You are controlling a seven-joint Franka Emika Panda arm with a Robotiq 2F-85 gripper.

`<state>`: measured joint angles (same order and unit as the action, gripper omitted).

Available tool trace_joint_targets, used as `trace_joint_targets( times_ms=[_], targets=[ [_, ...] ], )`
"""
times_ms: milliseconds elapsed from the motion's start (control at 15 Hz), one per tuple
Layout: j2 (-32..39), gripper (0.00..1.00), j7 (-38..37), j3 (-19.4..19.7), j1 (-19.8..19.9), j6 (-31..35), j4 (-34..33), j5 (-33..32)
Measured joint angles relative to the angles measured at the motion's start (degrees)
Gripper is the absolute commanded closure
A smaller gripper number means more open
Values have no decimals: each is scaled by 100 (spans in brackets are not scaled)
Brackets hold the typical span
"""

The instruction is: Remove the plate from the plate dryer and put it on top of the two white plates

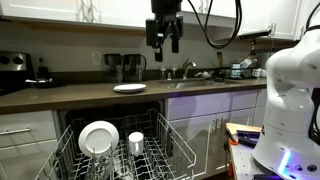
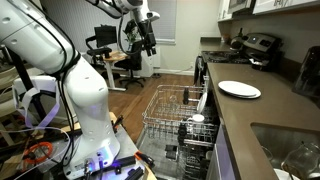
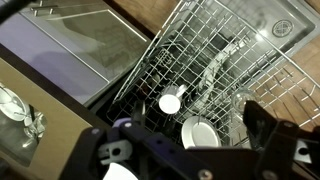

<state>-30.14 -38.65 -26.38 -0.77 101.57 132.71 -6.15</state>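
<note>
while the gripper [image 1: 165, 43] hangs empty, jaws apart, plate [image 1: 98, 137] in plate dryer [image 1: 172, 145] well below

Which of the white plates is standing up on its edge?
The plate in the plate dryer: it stands upright beside a cup, while the two white plates lie flat on the counter.

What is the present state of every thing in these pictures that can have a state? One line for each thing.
gripper: open, empty, high above the counter.
plate: standing on edge in the plate dryer, not gripped.
plate dryer: pulled out, holding the plate and a cup.
two white plates: stacked flat on the counter, nothing on top.
cup: in the dryer, beside the plate.
dishwasher door: open, folded down.
</note>
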Motion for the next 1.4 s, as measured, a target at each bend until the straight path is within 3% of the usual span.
trace_joint_targets(
  times_ms=[400, 667, 1000, 1400],
  targets=[
    [0, 0, 0, 0, 0, 0, 0, 0],
    [57, 0, 88, 238, -196, 180, 37, -192],
    [490, 0, 1174, 800, -254, 1626, 294, -723],
    [1744, 0, 2998, 1545, -276, 3664, 262, -706]
  ],
)
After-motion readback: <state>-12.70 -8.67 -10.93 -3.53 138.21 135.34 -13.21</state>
